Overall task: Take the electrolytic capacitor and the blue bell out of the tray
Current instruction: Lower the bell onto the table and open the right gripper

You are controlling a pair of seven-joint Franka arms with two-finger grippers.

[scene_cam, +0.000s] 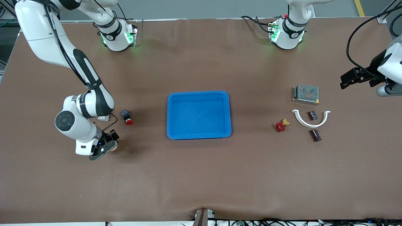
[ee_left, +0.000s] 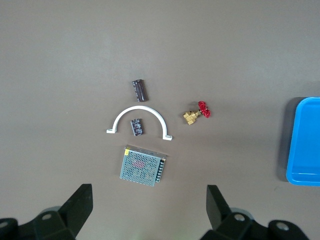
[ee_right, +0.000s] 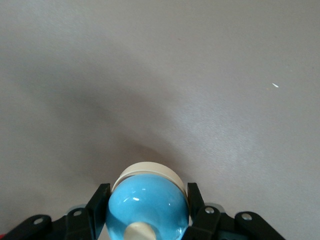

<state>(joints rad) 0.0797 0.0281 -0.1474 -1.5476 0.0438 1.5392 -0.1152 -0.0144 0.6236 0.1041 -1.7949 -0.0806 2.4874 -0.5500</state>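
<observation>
1. Blue tray (scene_cam: 199, 115) sits mid-table; it serves as the landmark.
2. Right gripper (scene_cam: 108, 147) is low at the table toward the right arm's end from the tray, jaws pinched on the bell (ee_right: 148, 202).
3. Only the right wrist view shows the bell's blue dome and cream base; the front view gives just a cream edge.
4. Left gripper (ee_left: 149, 200) hangs high over the left arm's end of the table, jaws spread wide.
5. Capacitor (scene_cam: 315, 135) lies toward the left arm's end from the tray, just beside a white arc bracket (scene_cam: 311, 119).
</observation>
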